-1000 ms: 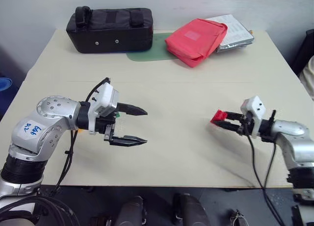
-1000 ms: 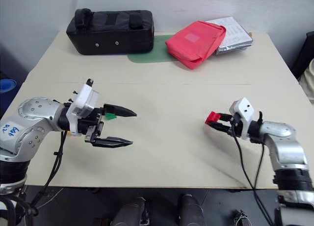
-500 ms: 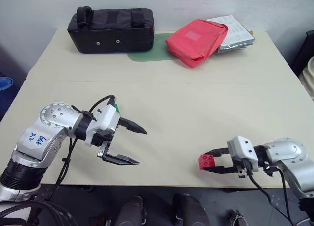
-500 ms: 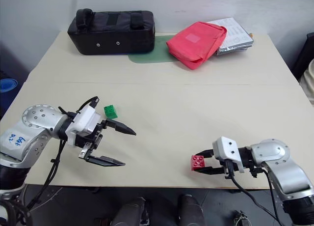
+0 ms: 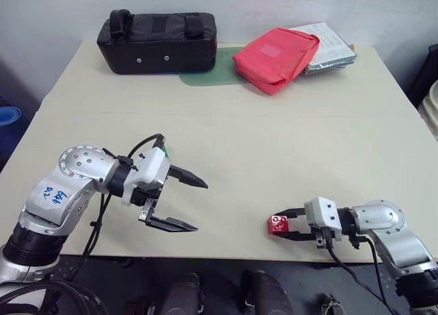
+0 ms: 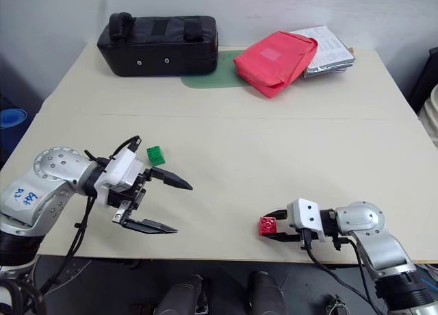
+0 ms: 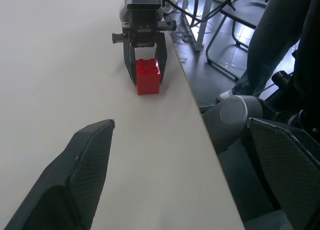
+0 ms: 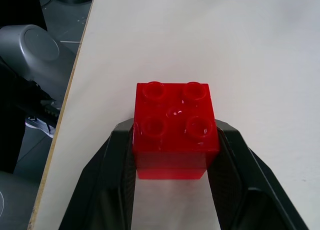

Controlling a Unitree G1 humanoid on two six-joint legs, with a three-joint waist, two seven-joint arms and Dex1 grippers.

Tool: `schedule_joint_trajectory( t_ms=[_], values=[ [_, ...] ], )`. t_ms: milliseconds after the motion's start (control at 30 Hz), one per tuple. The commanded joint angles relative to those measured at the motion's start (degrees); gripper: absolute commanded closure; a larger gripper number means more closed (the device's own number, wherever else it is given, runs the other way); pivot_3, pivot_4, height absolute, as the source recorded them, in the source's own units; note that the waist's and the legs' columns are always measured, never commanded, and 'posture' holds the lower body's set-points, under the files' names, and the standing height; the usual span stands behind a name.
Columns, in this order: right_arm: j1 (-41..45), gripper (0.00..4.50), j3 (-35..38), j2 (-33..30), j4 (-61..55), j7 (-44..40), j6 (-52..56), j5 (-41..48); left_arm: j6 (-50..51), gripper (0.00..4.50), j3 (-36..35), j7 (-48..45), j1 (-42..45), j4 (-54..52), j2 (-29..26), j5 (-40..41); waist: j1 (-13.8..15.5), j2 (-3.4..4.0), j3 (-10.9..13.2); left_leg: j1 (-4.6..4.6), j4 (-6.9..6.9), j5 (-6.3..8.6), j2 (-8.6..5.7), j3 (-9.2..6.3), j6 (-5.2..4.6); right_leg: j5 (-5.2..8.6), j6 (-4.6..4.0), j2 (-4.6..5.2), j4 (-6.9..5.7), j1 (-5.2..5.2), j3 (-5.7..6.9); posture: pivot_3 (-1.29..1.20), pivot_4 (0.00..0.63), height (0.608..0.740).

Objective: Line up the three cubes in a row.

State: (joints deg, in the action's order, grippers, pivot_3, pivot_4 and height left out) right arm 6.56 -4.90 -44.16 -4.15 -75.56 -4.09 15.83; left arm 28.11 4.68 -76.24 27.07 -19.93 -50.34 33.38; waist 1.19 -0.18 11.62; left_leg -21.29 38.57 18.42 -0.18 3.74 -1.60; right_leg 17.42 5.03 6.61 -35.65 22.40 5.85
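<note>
Right wrist view shows the right tool [image 8: 172,155] clamped on the red cube [image 8: 173,135], studs upward, one finger flat on each side face. The grip is square and centred; no slippage visible. From the head views, this cube [image 5: 277,224] sits low over or on the bench [image 5: 274,150], near the bench edge at the 5 o'clock part of the surface; contact with the bench cannot be confirmed.

The left tool [image 5: 195,205] stands wide and empty, at roughly 8 o'clock on the bench. The green cube [image 6: 155,155] lies on the bench just behind that tool, toward 12 o'clock from it, well apart from the red one. The orange-yellow cube cannot be located.

Assessment: the step in hand appears to be placing the red cube as one member of the row. Recommendations:
- Confirm the base is flat on the bench before releasing; a drop from height could tumble it.
- The position is close to the bench edge. Judged risky; a line set further toward 12 o'clock would leave margin.
- Release by widening the fingers evenly, then retreat along their own axis so neither pad drags the cube askew.
- Keep the faces square to the intended line, since the green cube must later match it.
</note>
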Motion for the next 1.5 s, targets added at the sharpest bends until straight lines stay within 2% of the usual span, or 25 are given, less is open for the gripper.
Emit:
schedule_joint_trajectory(
  t_ms=[33,300,433,567,633,767,900,1033,1200,1333,1400,1500],
  values=[
    [-0.28,2.66,-0.19,-0.67,0.7,-0.47,-0.75,-0.16,-0.54,0.0,-0.72,0.08,0.72,-1.3,-0.21,-0.15,0.01,0.0,0.0,0.0,0.01,0.0,0.0,0.0,-0.01,0.0,0.0,0.0,0.0,-0.01,0.0,0.0,0.15,0.74],
    [0.72,0.02,2.66,-3.28,0.53,-1.83,1.16,1.96,-0.66,0.0,-1.47,1.46,-1.35,-1.11,-0.23,-0.43,0.05,0.0,0.0,-0.02,0.06,0.02,0.0,-0.01,-0.02,0.0,0.0,0.01,-0.02,0.0,0.0,0.0,0.15,0.74],
    [0.68,0.02,6.82,-7.74,-1.89,-3.36,6.44,6.35,-0.89,0.0,-4.1,3.63,-5.33,-0.9,-1.18,-0.81,0.07,0.0,0.0,-0.04,0.07,0.03,0.01,-0.03,-0.04,0.0,0.0,0.04,-0.01,0.01,0.01,0.0,0.15,0.74],
    [2.64,0.02,12.53,-12.99,-4.17,-4.39,14.78,12.74,-0.62,0.0,-12.95,8.39,-14.17,-0.07,-2.15,-1.02,-0.19,0.0,0.0,-0.03,0.05,0.05,0.06,-0.06,-0.02,-0.01,-0.02,0.04,0.0,0.0,0.03,0.0,0.15,0.74],
    [5.01,0.02,15.11,-14.49,-5.59,-3.72,20.5,17.18,0.32,0.0,-19.61,12.07,-20.72,-0.51,-1.8,-1.26,-0.74,0.01,0.0,-0.03,0.02,0.06,0.09,-0.05,-0.02,-0.01,-0.04,0.05,0.02,0.02,0.02,0.0,0.15,0.74],
    [9.36,0.02,17.24,-15.12,-7.12,-1.98,27.33,21.77,1.87,0.0,-33.35,18.28,-34.71,-3.36,1.37,-1.13,-1.25,-0.01,-0.01,-0.01,-0.11,0.1,0.17,-0.13,0.01,0.0,-0.1,0.08,0.13,0.02,0.03,0.0,0.15,0.74],
    [12.16,0.02,16.81,-14.21,-5.99,-1.48,28.53,21.47,1.0,0.0,-42.23,19.45,-46.17,-5.16,4.83,-1.48,-1.1,-0.02,-0.01,-0.02,-0.26,0.18,0.14,-0.14,0.0,0.0,-0.12,0.15,0.28,0.02,0.04,0.0,0.15,0.74],
    [15.05,0.02,14.85,-12.54,-4.44,-1.15,28.76,20.7,-5.34,0.0,-47.98,21.1,-52.48,4.77,8.52,-5.26,-1.06,-0.01,-0.01,0.0,-0.27,0.29,0.13,-0.12,-0.01,0.0,-0.14,0.16,0.32,0.03,0.06,0.0,0.15,0.74],
    [16.43,0.02,13.77,-12.0,-3.8,-2.0,28.61,19.98,-6.99,0.0,-50.15,20.19,-52.21,7.07,6.66,-4.6,-0.68,-0.01,-0.01,-0.02,-0.27,0.39,0.12,-0.13,-0.06,-0.01,-0.2,0.22,0.31,0.07,0.07,0.0,0.15,0.74],
    [17.9,0.02,13.51,-11.62,-4.22,-1.38,29.61,20.37,-7.1,0.0,-47.22,17.12,-44.45,10.57,-0.51,-4.09,-0.3,-0.01,-0.01,-0.03,-0.29,0.45,0.13,-0.14,0.14,-0.01,-0.24,0.24,0.28,0.12,0.09,0.0,0.15,0.74],
    [18.37,0.02,13.46,-11.46,-4.74,-1.0,30.3,20.63,-7.5,0.0,-43.56,15.92,-38.51,13.55,-4.17,-4.94,-0.4,0.02,-0.02,-0.04,-0.3,0.45,0.13,-0.12,0.17,-0.02,-0.28,0.24,0.28,0.15,0.08,0.0,0.15,0.74],
    [18.57,0.02,13.79,-10.75,-6.16,0.58,30.7,20.73,-8.94,0.0,-30.65,12.99,-21.05,22.17,-8.65,-8.58,0.02,0.03,-0.02,-0.05,-0.32,0.34,0.1,-0.11,0.07,-0.02,-0.28,0.23,0.25,0.16,0.12,0.0,0.15,0.74]
  ],
)
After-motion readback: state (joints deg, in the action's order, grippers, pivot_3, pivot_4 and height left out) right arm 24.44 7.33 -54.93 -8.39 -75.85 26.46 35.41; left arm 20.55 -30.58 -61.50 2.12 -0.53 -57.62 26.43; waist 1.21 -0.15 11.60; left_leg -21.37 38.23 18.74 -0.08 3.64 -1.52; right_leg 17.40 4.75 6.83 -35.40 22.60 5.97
